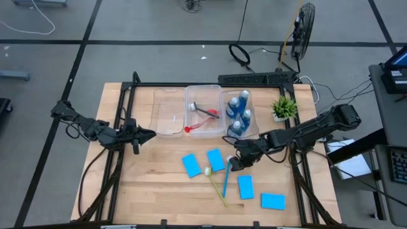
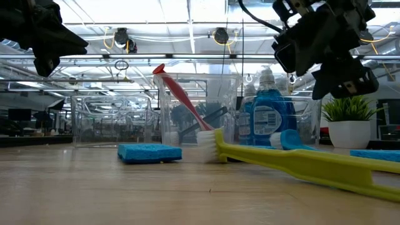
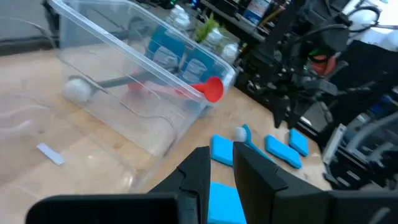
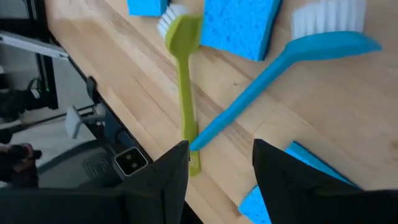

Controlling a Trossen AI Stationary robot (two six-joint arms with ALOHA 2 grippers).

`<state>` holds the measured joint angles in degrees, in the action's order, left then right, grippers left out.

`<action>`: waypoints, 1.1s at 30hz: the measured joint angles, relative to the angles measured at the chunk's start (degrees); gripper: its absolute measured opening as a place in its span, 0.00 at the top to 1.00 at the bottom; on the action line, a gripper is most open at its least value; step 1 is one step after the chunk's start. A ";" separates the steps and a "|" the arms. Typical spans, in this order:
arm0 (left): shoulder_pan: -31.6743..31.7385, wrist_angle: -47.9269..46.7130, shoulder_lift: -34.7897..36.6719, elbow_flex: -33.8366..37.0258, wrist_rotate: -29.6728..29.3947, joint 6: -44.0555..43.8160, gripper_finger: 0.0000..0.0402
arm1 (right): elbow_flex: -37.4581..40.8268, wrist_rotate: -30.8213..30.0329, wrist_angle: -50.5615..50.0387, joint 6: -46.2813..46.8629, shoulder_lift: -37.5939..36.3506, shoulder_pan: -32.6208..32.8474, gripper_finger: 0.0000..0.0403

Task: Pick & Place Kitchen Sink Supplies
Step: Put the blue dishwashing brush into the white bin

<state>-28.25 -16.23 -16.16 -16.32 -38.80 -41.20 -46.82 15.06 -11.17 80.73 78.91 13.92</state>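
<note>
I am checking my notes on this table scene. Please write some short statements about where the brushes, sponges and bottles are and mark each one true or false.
1. The small blue bottles stand in the right-hand clear plastic bin. True.
2. The long red-handled brush lies on the bare wooden table. False: it rests in the middle clear bin, its red end over the rim.
3. Four flat light-blue sponges lie on the wooden table. True.
4. The right gripper is shut on the thin blue brush. False: it is open above the brush, holding nothing.
5. The yellow-green brush and the blue brush cross each other. True.
6. The left-hand clear bin holds sponges. False: none show in it.
</note>
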 joint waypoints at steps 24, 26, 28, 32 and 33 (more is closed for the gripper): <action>0.00 -0.26 0.00 0.00 7.29 5.16 0.82 | 0.12 -25.58 -4.51 21.28 0.00 7.88 0.59; 0.00 -0.26 0.00 0.00 7.29 5.10 0.82 | -0.18 -27.00 -4.20 22.12 0.25 8.64 0.59; 0.00 -0.24 0.00 0.00 7.29 5.08 0.82 | -1.44 -27.21 -4.31 21.61 1.23 8.82 0.59; 0.00 -0.07 0.00 0.00 7.29 4.00 0.82 | -4.64 -26.67 -4.71 20.54 5.72 8.65 0.59; 0.00 0.01 0.00 0.00 7.34 3.76 0.82 | -5.44 -25.85 -4.91 20.05 7.22 8.67 0.59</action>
<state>-28.25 -16.22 -16.16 -16.32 -31.46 -37.44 -52.26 -10.79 -16.08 100.78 86.14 22.59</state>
